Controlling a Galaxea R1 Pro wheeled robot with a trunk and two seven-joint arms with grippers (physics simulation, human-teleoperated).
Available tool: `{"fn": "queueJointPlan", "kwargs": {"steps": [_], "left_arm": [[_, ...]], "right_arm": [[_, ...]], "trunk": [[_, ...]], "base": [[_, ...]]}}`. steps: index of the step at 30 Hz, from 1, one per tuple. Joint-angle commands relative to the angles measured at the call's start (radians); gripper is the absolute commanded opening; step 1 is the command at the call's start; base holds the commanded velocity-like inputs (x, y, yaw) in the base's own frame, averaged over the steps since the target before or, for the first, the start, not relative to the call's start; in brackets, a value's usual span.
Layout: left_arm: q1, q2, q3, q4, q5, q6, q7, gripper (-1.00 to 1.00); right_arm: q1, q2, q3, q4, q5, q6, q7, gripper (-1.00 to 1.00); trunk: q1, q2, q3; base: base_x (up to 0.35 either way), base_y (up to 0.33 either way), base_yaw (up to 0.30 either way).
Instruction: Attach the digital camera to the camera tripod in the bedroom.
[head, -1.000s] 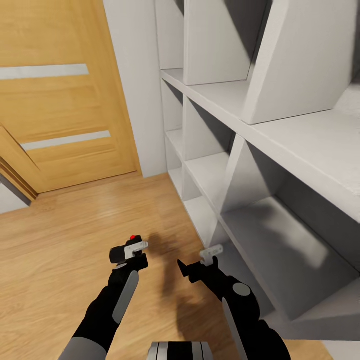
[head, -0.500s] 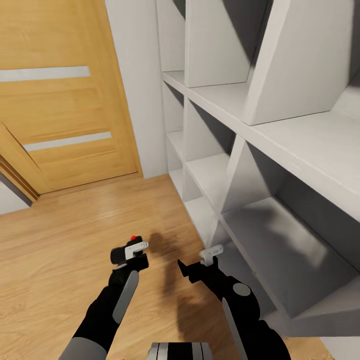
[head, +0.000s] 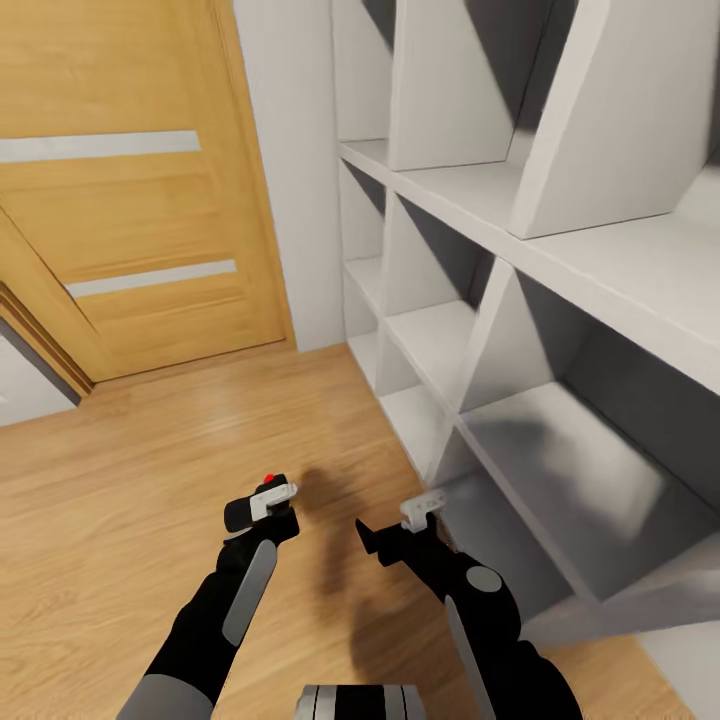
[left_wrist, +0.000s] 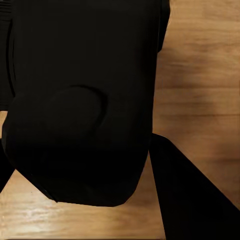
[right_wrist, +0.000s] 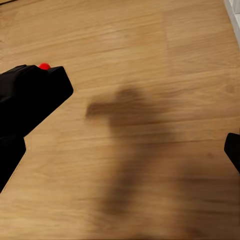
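The whole head view has slid sideways against the white cubby shelf (head: 520, 330) and the wooden door (head: 130, 200), so the robot is turning or rolling, not the things; the left hand (head: 262, 505) stays clenched on the digital camera (head: 250, 510), low over the wood floor (head: 120, 500); the right hand (head: 400, 530) hangs released and empty beside it; likely it is still travelling, carrying the camera toward a mount

The room is bright but unevenly lit. A soft dark shadow (right_wrist: 130, 145) lies on the shiny wood floor (head: 120, 500) ahead of the fingers. Shelf corners (head: 600, 420) look grey.
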Motion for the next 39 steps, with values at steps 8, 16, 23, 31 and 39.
{"fn": "queueJointPlan", "kwargs": {"steps": [8, 16, 23, 31, 39], "left_arm": [[0.0, 0.0, -0.002, -0.001, 0.008, 0.002, 0.008, -1.0], [0.0, 0.0, -0.002, -0.001, 0.009, 0.002, 0.008, -1.0], [0.0, 0.0, -0.002, -0.001, 0.009, 0.002, 0.008, -1.0], [0.0, -0.002, -0.002, 0.0, 0.007, 0.002, 0.009, -1.0], [0.0, -0.002, -0.003, 0.0, 0.003, 0.002, 0.009, -1.0]], "right_arm": [[0.0, 0.001, -0.001, -0.001, 0.008, 0.005, 0.007, 1.0], [-0.001, 0.001, -0.001, -0.001, 0.009, 0.005, 0.007, 1.0], [-0.001, 0.002, -0.002, -0.001, 0.007, 0.005, 0.007, 1.0], [-0.001, 0.001, -0.002, -0.001, 0.007, 0.004, 0.007, 1.0], [-0.001, 0.001, -0.002, -0.001, 0.008, 0.003, 0.007, 1.0]], "trunk": [[0.0, 0.0, -0.001], [0.0, 0.0, -0.001], [0.0, 0.0, -0.001], [0.0, 0.0, -0.001], [0.0, 0.0, -0.001]], "base": [[-0.143, 0.269, 0.0], [-0.151, 0.282, 0.0], [-0.157, 0.211, 0.0], [-0.023, 0.021, 0.0], [-0.002, 0.002, 0.0]]}}
